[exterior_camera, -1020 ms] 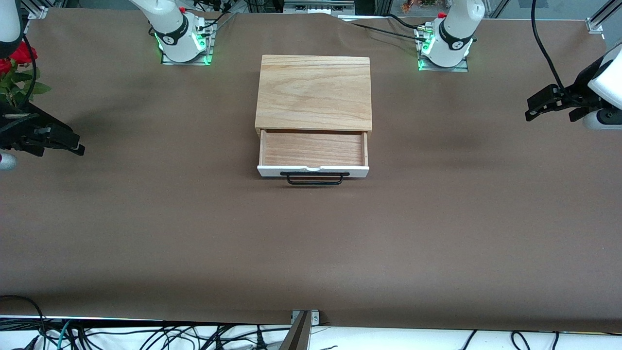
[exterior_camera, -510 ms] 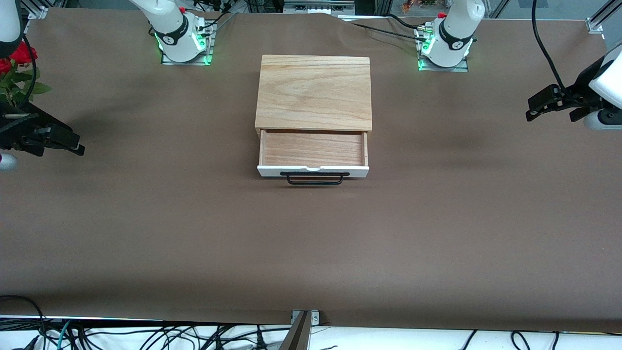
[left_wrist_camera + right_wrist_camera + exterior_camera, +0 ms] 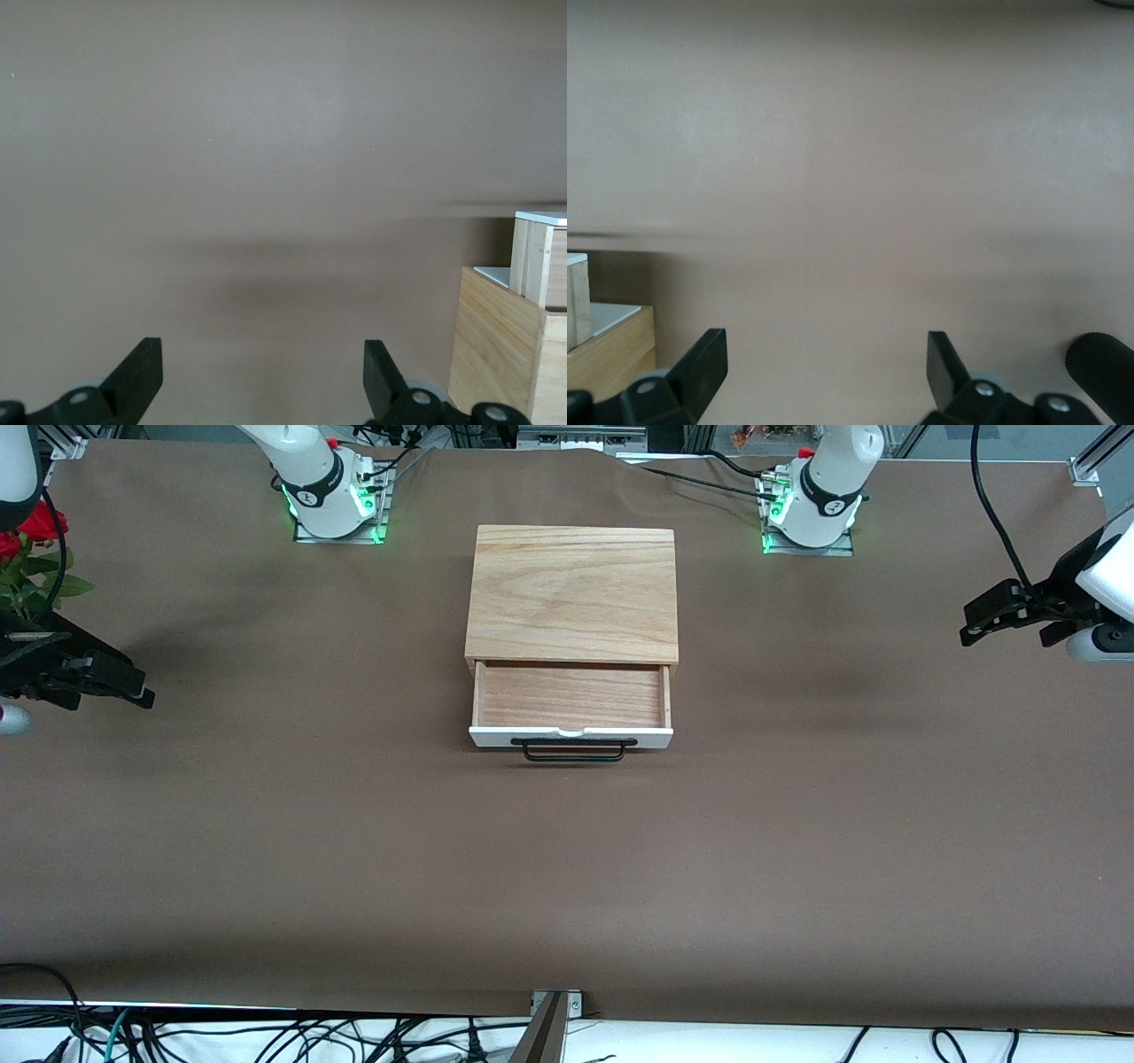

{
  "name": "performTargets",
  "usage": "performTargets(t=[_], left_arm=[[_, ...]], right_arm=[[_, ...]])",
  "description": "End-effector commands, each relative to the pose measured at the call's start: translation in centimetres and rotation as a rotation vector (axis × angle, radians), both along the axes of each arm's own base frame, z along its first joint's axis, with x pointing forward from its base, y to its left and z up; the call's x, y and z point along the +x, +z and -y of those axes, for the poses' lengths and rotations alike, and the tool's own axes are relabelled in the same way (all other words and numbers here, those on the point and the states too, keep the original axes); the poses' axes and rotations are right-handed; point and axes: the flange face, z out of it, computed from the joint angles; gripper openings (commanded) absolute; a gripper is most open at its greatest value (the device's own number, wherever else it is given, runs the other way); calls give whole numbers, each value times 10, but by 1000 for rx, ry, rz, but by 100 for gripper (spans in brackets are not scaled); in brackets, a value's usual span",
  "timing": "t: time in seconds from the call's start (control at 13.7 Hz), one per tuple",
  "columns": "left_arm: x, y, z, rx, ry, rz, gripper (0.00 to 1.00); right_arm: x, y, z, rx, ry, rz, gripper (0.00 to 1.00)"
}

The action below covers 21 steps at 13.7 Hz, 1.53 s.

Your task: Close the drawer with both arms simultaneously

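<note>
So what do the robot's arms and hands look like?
Both arms are big, round and white, with black bands at the joints and green lights on their bases. The left gripper and right gripper are black, with two flat, pointed fingers. Black cables trail from them.

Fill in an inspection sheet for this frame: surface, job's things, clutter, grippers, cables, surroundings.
Surface: brown table cover, lightly wrinkled near the arm bases.
Job's things: drawer pulled out of the oak-topped box, nothing in it; black handle faces the front camera.
Clutter: a black cylindrical thing and part of another dark thing at the right edge of the right wrist view.
Grippers: left gripper open, over the table at the left arm's end, well clear of the drawer; right gripper open, over the right arm's end, also clear. Both wrist views show spread fingers with only table between them.
Cables: black cable trailing to the left arm; a tangle below the table edge nearest the camera.
Surroundings: red flowers by the right arm; green-lit bases.
</note>
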Motion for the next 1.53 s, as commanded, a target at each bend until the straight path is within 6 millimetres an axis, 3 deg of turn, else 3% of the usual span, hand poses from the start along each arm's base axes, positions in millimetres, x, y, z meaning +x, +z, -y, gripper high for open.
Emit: performTargets(t=[0.0, 0.8, 1.09, 1.31, 1.46], left_arm=[[3, 6, -3, 25, 6, 0, 100], [2, 7, 1, 17, -4, 3, 100], [2, 6, 13, 27, -26, -1, 100], [1, 8, 4, 23, -17, 2, 100], [10, -11, 16, 34, -31, -34, 100]], right_arm=[[2, 5, 1, 3, -3, 10, 100], [8, 0, 3, -17, -3, 28, 100], [12, -8, -1, -28, 8, 34, 100], [15, -18, -20, -28, 44, 16, 100], [17, -23, -34, -26, 64, 10, 100]])
